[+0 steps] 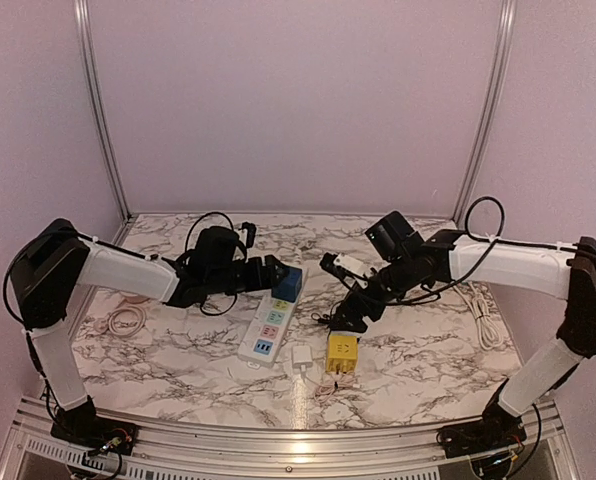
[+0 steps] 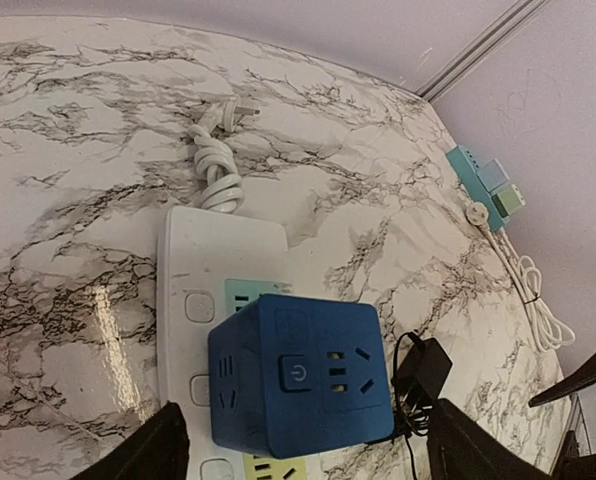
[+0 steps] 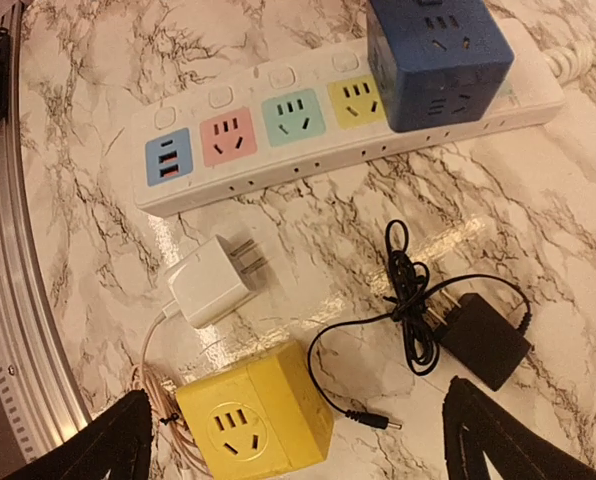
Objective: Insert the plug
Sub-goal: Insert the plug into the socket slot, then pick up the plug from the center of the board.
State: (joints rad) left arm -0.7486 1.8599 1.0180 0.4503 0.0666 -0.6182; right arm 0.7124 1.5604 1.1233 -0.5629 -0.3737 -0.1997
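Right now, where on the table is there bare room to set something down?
Bare marble lies between the coiled cable and the power strip, and right of the yellow cube. It is crowded around the white charger and black adapter.

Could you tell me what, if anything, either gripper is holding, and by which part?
Nothing is held. The left gripper stands open astride the blue cube; the right gripper is open.

The blue cube plug [image 2: 300, 372] sits squarely on the white power strip [image 3: 278, 160]. It covers the next-to-end socket, just beside the strip's yellow one. Its visible faces carry outlets, and one has a round button. The strip lies flat, with its yellow, green and pink sockets and blue USB panel uncovered.
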